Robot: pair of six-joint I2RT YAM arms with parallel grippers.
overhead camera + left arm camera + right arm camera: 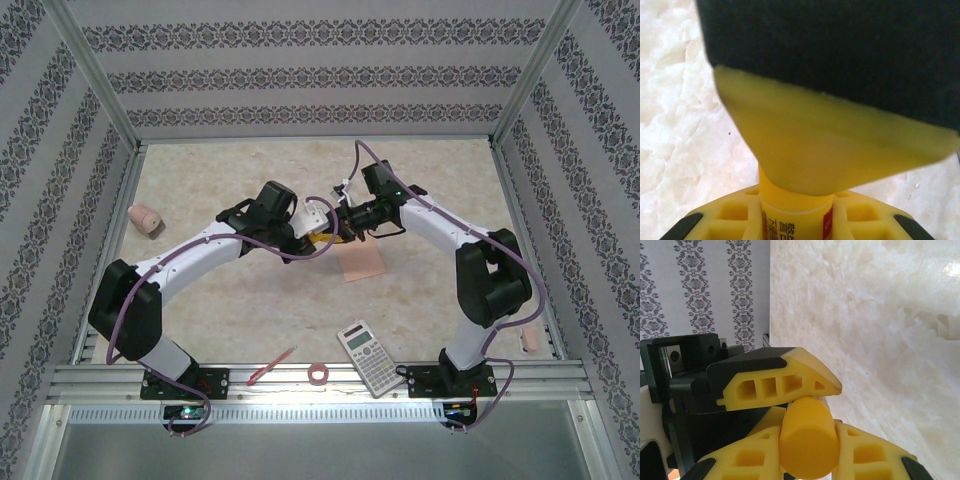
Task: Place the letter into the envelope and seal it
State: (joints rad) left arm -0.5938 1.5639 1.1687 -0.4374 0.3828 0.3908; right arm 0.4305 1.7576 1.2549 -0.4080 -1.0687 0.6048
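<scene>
— Closest to the left wrist lens we see a yellow finger pad (830, 145) of the right tool (806, 436), across the middle of the frame. What's biggest?
— Our pale marble tabletop (250, 300). The left arm (190, 260) and right arm (450, 235) meet at its centre.
— And the tools?
— We see the left tool (796, 209) closed on the body of the yellow glue stick (792, 222), and the right tool clamped on its plain yellow end.
— The envelope?
— We find the envelope (362, 262) flat, just below the tools, at the centre of the top view. The calculator (367, 357) is lower centre-right; the red pen (272, 366) and tape roll (319, 374) lie along the bottom edge.
</scene>
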